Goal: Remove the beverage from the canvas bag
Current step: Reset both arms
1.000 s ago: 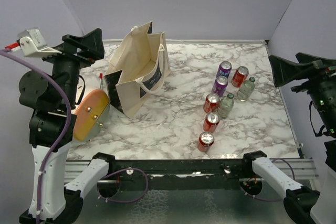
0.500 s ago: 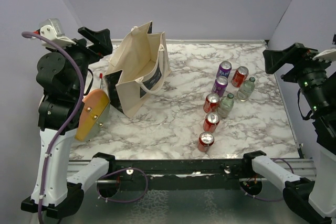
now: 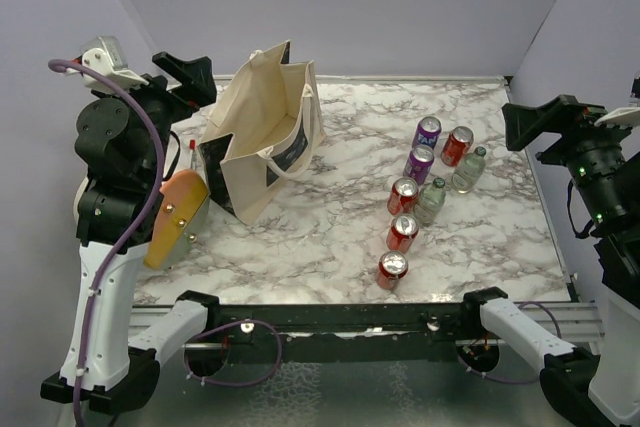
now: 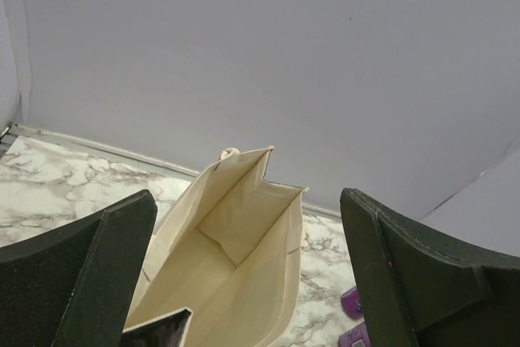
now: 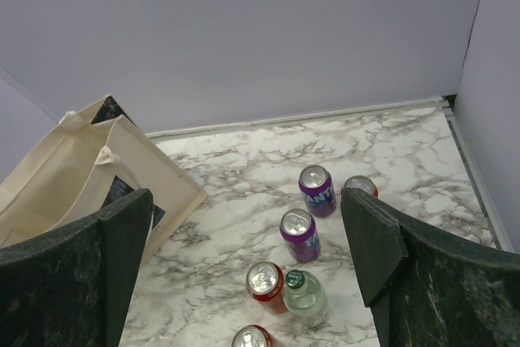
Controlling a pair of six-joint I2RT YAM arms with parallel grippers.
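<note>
The cream canvas bag [image 3: 262, 127] stands upright at the back left of the marble table, mouth open, with a black printed panel on its near narrow side. My left gripper [image 3: 197, 82] hovers open just left of the bag's top. Its wrist view looks down into the bag [image 4: 236, 258], where only bare cloth shows; any beverage inside is hidden. My right gripper [image 3: 514, 125] hangs open above the table's right edge, with nothing between its fingers. The right wrist view has the bag [image 5: 81, 164] at its left edge.
Several drinks stand in a cluster right of centre: purple cans [image 3: 428, 131], red cans [image 3: 403, 232] and clear green-capped bottles [image 3: 432, 200]. A cream cylinder with an orange end [image 3: 172, 215] lies at the table's left edge by my left arm. Grey walls enclose the table.
My left arm has lowered slightly and swung its gripper right, toward the bag's top. My right arm has shifted inward toward the table's right edge. Both grippers stay open.
</note>
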